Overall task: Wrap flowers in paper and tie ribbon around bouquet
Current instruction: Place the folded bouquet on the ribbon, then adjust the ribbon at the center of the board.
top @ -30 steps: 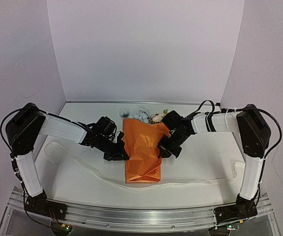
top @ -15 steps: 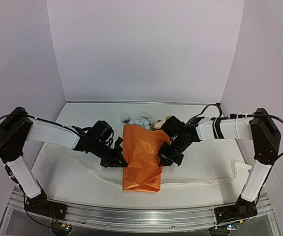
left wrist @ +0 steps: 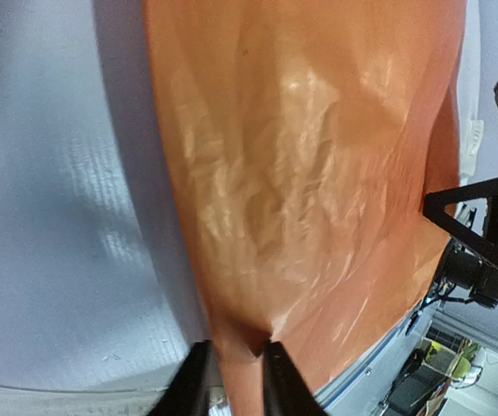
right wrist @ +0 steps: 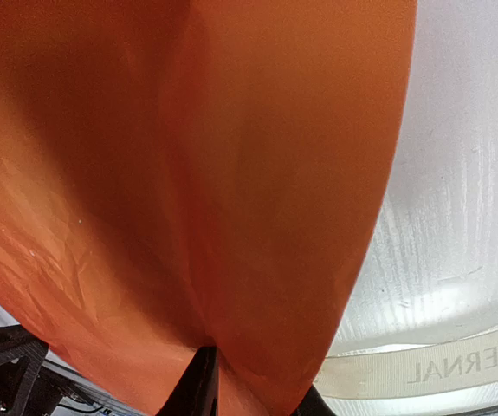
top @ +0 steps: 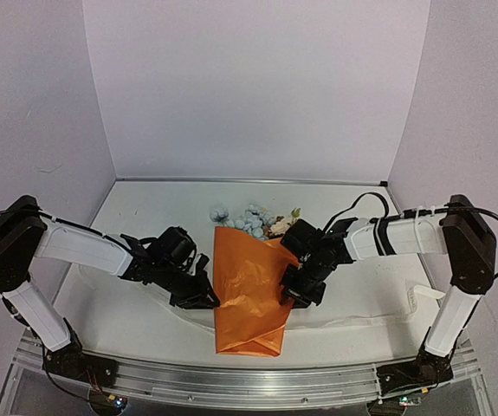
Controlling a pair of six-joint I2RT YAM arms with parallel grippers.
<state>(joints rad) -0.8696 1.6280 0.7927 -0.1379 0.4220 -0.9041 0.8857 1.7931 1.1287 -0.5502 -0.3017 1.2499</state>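
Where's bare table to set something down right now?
Free: far strip between the flowers and back wall, plus the far-left corner. Crowded: centre, where both grippers flank the paper, and the near edge, where the ribbon trails.

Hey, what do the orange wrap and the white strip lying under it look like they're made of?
The orange wrap looks like thin paper, possibly coated: fine crinkles with soft glossy highlights, so somewhat shiny. The white strip looks like woven fabric ribbon: matte cream, flat and limp, with printed grey lettering. The exact fibre can't be told.

Two white-shelled arms with black joints, black looping cables, on an aluminium rail.
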